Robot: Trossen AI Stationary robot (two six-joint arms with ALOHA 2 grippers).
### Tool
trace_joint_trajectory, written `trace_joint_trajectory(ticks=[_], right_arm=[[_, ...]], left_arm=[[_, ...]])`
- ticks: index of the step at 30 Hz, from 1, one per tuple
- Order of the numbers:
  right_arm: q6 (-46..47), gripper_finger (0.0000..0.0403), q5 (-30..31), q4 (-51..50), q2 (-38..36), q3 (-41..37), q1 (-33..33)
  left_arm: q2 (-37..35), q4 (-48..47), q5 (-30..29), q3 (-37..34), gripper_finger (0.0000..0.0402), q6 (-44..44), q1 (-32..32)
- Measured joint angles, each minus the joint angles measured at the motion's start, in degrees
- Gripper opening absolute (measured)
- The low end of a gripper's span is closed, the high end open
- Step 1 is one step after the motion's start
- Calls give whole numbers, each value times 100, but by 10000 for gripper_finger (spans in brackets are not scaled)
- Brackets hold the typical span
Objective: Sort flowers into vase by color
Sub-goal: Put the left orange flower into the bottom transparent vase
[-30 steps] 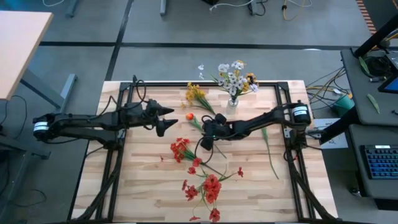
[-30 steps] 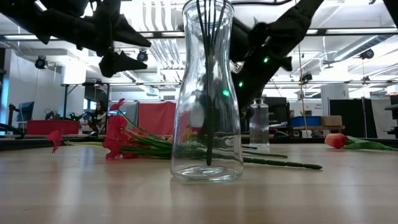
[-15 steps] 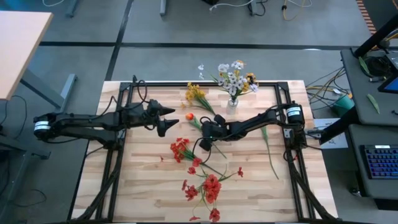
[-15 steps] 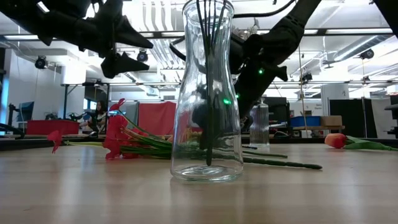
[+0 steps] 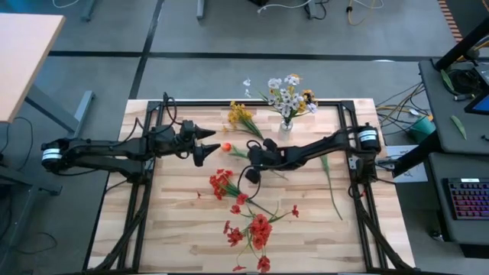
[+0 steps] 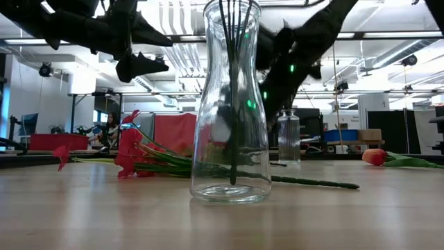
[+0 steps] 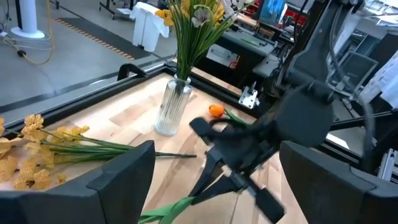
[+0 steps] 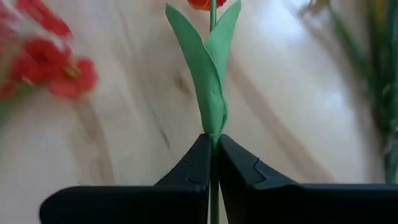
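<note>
An orange tulip (image 5: 226, 146) on a green stem points toward the table's left, and my right gripper (image 5: 247, 153) is shut on its stem near the table's middle. In the right wrist view its two leaves (image 8: 211, 68) rise just past the fingertips of my right gripper (image 8: 212, 138). My left gripper (image 5: 204, 147) hovers open just left of the blossom, touching nothing. A glass vase (image 5: 286, 124) with white flowers stands at the far edge. Yellow flowers (image 5: 240, 116) lie beside the vase, and red flowers (image 5: 221, 183) lie nearer. My right gripper pinches the tulip's stem (image 8: 213, 129) between its two fingertips, right at the base of the leaves. The fingers come from the table's right and lie roughly along the stem. Blossom and leaves stick out past the fingertips toward the left. Whether the flower is clear of the table, I cannot tell.
More red flowers (image 5: 256, 229) stand in a clear glass vase toward the near edge. The stem (image 5: 332, 187) of a second orange tulip lies at the right. Its blossom (image 7: 216, 111) lies on the table behind my right gripper. In the low view the vase (image 6: 232, 160) with red flowers stands close in front.
My right gripper has shut on the tulip's stem. It has barely shifted. The blossom has moved a little toward my left gripper.
</note>
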Motion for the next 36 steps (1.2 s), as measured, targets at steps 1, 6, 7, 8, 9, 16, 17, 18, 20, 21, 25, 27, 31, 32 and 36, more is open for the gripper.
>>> trace_joint_trajectory(ticks=[1,6,7,8,9,16,17,18,20,21,25,27,31,32,36], right_arm=[[-32,13,0,1,-101,0,5],[-165,13,1,159,-830,-154,117],[-183,13,2,331,-1009,-262,155],[-200,13,-4,582,-1219,-408,196],[-222,13,2,850,-1408,-590,248],[-733,12,-18,4166,-2372,-2034,860],[-807,12,-14,4640,-2399,-2188,940],[-912,12,-8,5070,-2401,-2290,1002],[-1051,12,5,5764,-2359,-2460,1107],[-1104,12,5,6152,-2302,-2493,1149],[-1368,12,-61,7443,-1975,-2514,1287],[-1408,12,-315,8076,-1742,-2445,1321],[-1337,12,-865,8976,-1159,-2144,1422],[-1334,12,-878,8943,-1038,-1995,1452],[-1461,12,-890,8962,-589,-1424,1578]], left_arm=[[0,13,-2,0,326,16,0],[0,44,-2,0,326,20,0],[0,44,-2,0,326,19,-4],[0,48,-2,0,326,19,-4],[0,41,-2,-2,326,18,-4],[33,108,0,-20,326,15,-20],[52,149,0,-25,326,15,-22],[74,210,0,-33,326,15,-28],[134,341,0,-50,327,13,-28],[165,389,2,-50,327,13,-28],[296,430,2,-31,327,-6,-28],[359,448,2,-17,327,-7,-28],[434,530,2,-17,327,-9,-28],[442,578,3,-14,327,-8,-28],[415,744,9,0,327,51,-28]])
